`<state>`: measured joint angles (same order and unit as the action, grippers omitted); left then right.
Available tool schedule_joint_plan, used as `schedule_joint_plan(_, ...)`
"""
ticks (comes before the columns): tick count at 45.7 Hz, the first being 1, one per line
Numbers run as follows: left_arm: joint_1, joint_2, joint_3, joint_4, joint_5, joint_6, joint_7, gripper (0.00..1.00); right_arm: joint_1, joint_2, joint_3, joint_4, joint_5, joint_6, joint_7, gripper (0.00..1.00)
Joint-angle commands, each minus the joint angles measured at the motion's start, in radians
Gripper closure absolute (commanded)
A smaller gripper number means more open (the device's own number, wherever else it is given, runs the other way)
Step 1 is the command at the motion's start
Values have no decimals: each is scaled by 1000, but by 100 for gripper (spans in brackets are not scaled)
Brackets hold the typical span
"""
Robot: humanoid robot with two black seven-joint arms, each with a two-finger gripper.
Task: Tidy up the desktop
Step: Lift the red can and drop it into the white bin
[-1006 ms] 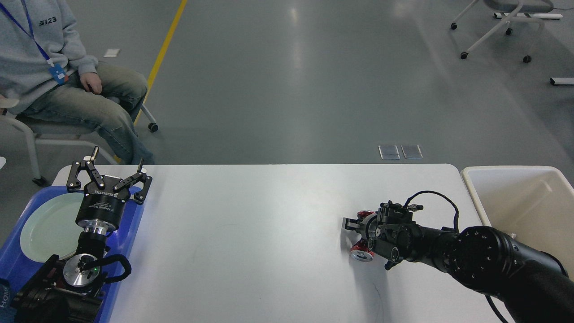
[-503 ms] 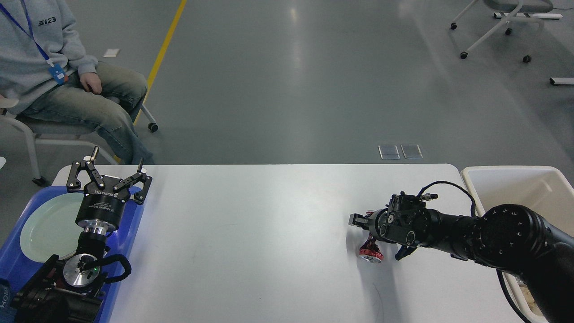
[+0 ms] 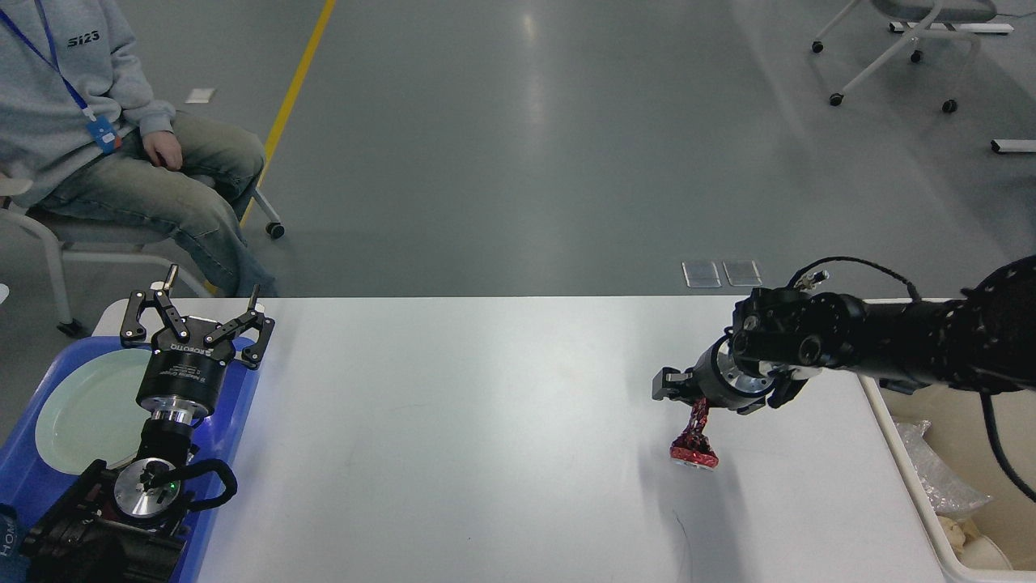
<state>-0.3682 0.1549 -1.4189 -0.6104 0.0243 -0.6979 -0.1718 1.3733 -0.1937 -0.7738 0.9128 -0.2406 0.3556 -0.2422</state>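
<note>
Two tools show. Left tool [image 3: 197,312] points away from me, fingers spread wide and empty, above one blue tray [image 3: 231,421] bearing one pale plate [image 3: 85,409] at the white table's [image 3: 453,437] left end. Right tool [image 3: 688,397] reaches sideways, pinching one crumpled red drink can dangling above the table. One beige bin [image 3: 923,461] beside the right edge holds clear plastic scraps [image 3: 931,474].

White desktop [image 3: 486,421]; blue tray [image 3: 32,478]; red drink can; beige bin [image 3: 971,518].
</note>
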Motion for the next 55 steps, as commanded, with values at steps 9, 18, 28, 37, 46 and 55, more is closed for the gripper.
schedule_joint_plan(9,0,0,0,0,0,0,0,4,372,-104,-160,340,-5,239,3,100)
schedule_joint_plan(18,0,0,0,0,0,0,0,4,686,-162,-297,555,1,247,6,100)
schedule_joint_plan(28,0,0,0,0,0,0,0,4,938,-250,-412,684,49,278,-2,100)
schedule_joint_plan(37,0,0,0,1,0,0,0,4,845,-280,-455,663,49,227,-3,100)
schedule_joint_plan(46,0,-2,0,0,0,0,0,4,695,-464,-530,491,27,175,-2,100)
schedule_joint_plan(55,0,-2,0,0,0,0,0,4,361,-636,-417,167,-25,92,8,100)
